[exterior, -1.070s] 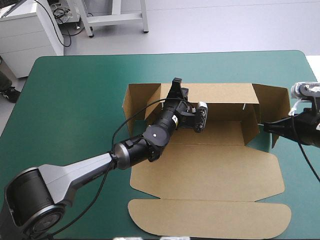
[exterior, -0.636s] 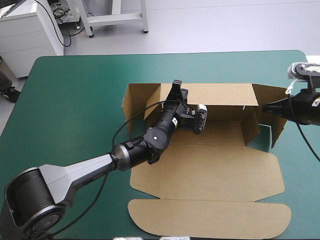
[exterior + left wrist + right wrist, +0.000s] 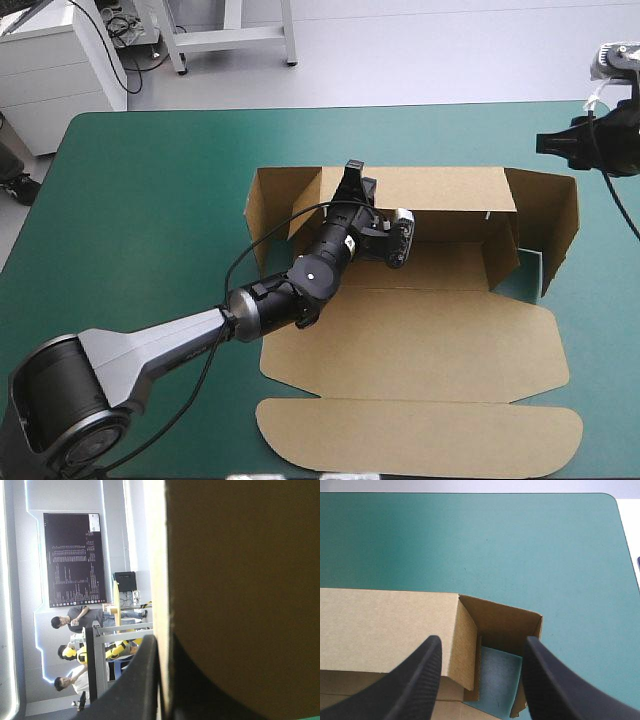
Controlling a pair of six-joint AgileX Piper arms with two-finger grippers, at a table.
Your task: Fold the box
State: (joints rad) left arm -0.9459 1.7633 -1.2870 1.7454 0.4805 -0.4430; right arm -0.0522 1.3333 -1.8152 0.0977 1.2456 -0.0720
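The brown box [image 3: 420, 340] lies at the middle of the teal-green cover [image 3: 150, 200] as an open tray. Its back wall [image 3: 440, 188] stands upright at 12 o'clock, and its lid [image 3: 410, 435] lies flat toward 6 o'clock, rounded along the near edge. The left arm comes in from 8 o'clock, crosses the lid and reaches into the tray. There the left gripper [image 3: 351, 172] is clamped on the top edge of the back wall; in its own view one black finger [image 3: 135, 685] lies tight against the board's edge, and the brown sheet fills the right half. At 3 o'clock the end flaps stand up and form a small pocket (the cover shows through its floor). The right gripper [image 3: 541, 144] hangs at 2 o'clock from the box, apart from it, its fingers spread wide with that pocket ahead of them.
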